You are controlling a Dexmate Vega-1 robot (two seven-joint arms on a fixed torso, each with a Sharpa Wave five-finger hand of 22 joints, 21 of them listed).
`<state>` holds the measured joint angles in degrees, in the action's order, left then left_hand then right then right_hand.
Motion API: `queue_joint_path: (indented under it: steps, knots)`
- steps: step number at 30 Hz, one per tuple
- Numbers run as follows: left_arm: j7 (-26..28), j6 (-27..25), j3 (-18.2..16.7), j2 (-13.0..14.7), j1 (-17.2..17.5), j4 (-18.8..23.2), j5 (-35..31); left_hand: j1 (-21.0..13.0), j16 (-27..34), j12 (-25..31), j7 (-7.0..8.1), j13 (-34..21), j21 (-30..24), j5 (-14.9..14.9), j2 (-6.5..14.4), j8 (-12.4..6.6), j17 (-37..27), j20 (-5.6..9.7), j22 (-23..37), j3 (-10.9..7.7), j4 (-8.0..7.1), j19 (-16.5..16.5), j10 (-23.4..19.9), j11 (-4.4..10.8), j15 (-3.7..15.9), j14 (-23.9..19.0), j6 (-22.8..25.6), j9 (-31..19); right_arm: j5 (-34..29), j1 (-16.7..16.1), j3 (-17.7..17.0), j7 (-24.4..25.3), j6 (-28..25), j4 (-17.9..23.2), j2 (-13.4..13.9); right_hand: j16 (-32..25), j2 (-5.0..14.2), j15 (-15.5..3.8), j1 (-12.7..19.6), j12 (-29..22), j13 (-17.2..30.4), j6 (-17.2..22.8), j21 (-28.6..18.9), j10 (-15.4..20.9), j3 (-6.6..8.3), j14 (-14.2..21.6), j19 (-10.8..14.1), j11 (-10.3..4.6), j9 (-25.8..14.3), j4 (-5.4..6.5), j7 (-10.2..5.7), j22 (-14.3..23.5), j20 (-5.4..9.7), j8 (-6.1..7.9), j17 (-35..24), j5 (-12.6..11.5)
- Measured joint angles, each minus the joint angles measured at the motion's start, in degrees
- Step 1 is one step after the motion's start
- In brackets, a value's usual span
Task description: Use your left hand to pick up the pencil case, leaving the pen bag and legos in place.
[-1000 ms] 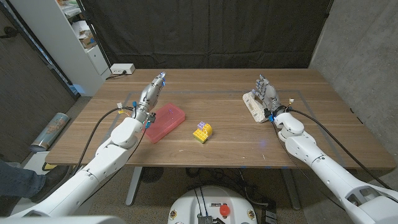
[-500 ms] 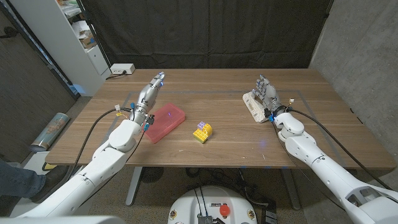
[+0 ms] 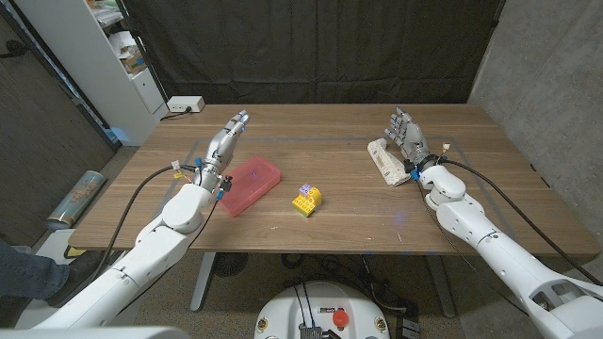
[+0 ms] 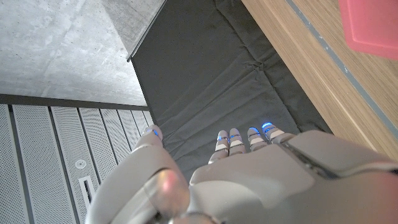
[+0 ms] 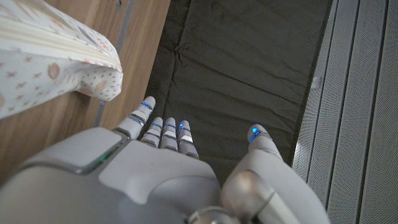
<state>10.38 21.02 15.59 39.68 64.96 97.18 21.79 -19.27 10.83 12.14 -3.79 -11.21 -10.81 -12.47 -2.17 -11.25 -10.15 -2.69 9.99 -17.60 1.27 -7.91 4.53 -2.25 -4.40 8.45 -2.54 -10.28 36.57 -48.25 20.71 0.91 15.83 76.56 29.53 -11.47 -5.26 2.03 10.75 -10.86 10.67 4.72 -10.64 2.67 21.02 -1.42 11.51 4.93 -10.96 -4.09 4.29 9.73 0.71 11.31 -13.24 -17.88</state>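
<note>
So far nothing is picked up. The pink pencil case (image 3: 250, 185) lies on the table (image 3: 339, 212), at about nine o'clock from the yellow legos (image 3: 306, 199). The left hand (image 3: 225, 146) hangs just beside it, fingers straight and holding nothing. The right hand (image 3: 407, 141) waits with its fingers loose by the spotted pen bag (image 3: 386, 160), at about three o'clock. Grabbing and lifting are left.
</note>
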Motion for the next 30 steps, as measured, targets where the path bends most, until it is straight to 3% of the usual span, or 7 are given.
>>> queue_joint_path:
  steps: [30]
  knots:
    - [2.4,-0.3,-2.7,2.0,5.4,4.6,-3.6,-0.5,0.0,0.0,-0.02,0.0,-0.2,0.4,0.5,0.00,0.0,0.00,0.0,-0.17,0.64,0.0,-0.3,-0.30,-0.28,-0.3,0.6,0.0,0.0,-2.9,-1.2,1.4,1.5,1.9,0.7,0.0,0.24,0.00,-0.2,-0.5,0.0,0.2,0.0,0.5,0.00,0.0,0.0,0.50,0.3,0.00,0.00,0.0,0.00,0.00,0.5,0.0]
